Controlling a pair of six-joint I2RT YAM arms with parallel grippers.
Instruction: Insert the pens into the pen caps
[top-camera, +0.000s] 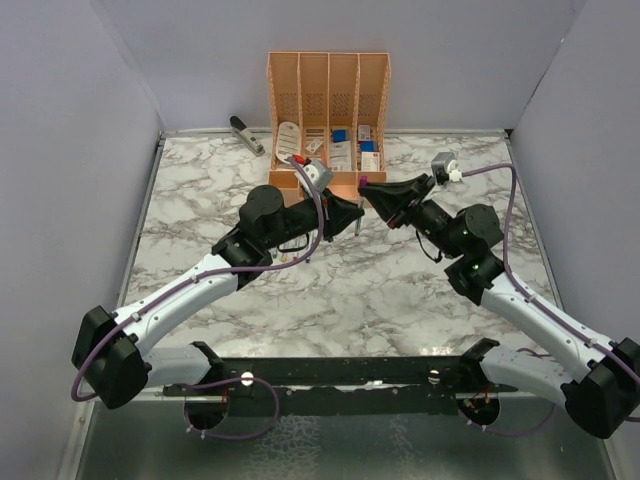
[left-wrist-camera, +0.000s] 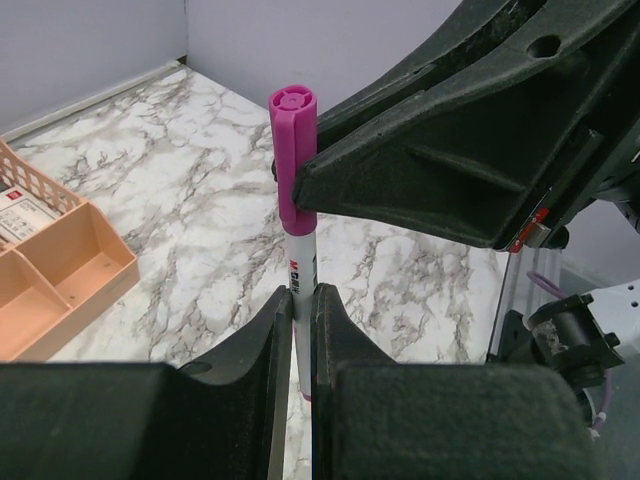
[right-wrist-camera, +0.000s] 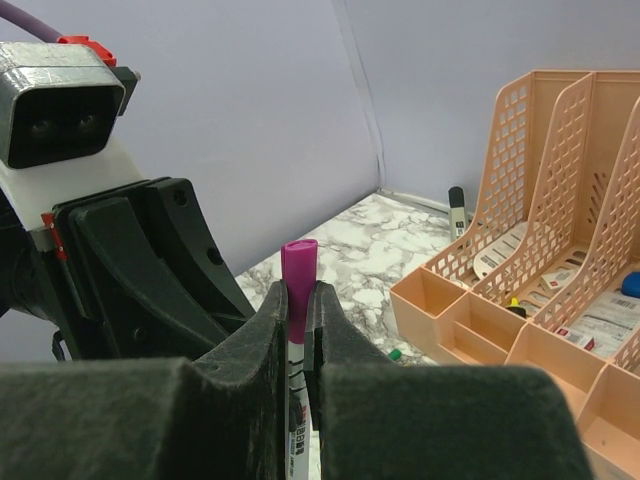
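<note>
A white pen (left-wrist-camera: 301, 262) stands upright above the marble table, with a purple pen cap (left-wrist-camera: 293, 130) seated on its top end. My left gripper (left-wrist-camera: 302, 292) is shut on the pen's barrel. My right gripper (right-wrist-camera: 302, 292) is shut on the purple cap (right-wrist-camera: 298, 268), with the pen's printed barrel (right-wrist-camera: 298, 420) showing below between its fingers. In the top view the left gripper (top-camera: 352, 213) and right gripper (top-camera: 368, 190) meet tip to tip just in front of the organiser. A green cap (right-wrist-camera: 395, 353) lies on the table by the organiser's base. Other pens and caps are partly hidden.
A peach organiser (top-camera: 328, 75) with cards and boxes stands at the back centre, close behind both grippers; something small and yellow (right-wrist-camera: 515, 303) sits in one compartment. A grey stapler (top-camera: 247, 135) lies at the back left. Grey walls enclose the table (top-camera: 350, 290).
</note>
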